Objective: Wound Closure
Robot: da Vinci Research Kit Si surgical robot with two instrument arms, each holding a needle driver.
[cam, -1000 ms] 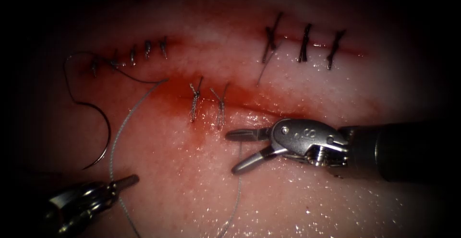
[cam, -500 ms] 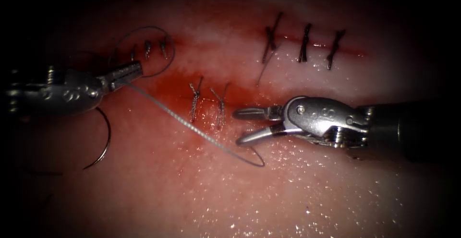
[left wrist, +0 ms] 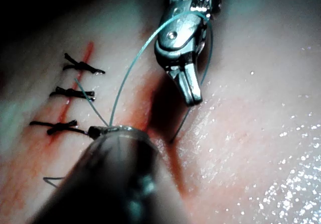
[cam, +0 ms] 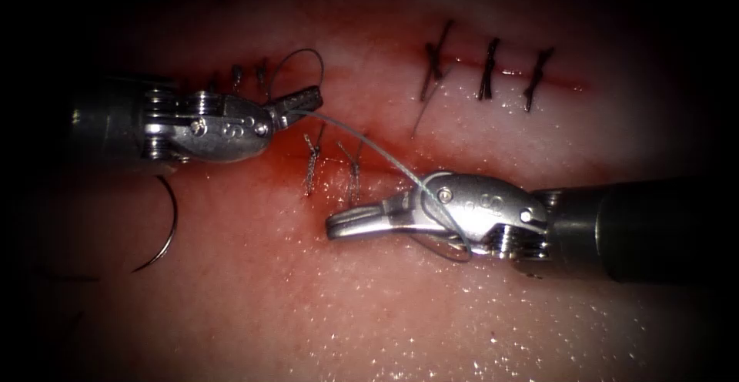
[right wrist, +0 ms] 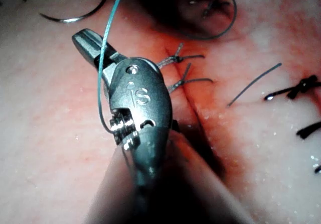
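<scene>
Left tool [cam: 304, 102] is gripping the thread [cam: 369, 148], which is looping around the closed, empty right tool [cam: 346, 220]; needle [cam: 163, 228] is lying free on the tissue [cam: 308, 313], left.

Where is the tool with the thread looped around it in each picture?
Endoscope view: the right tool, jaws shut and empty, just below the cut, thread looped round it.
Left wrist view: beyond the left tool, which holds the thread.
Right wrist view: close up.
Shared landmark: the three dark stitches. The needle lies free on the tissue.
</scene>
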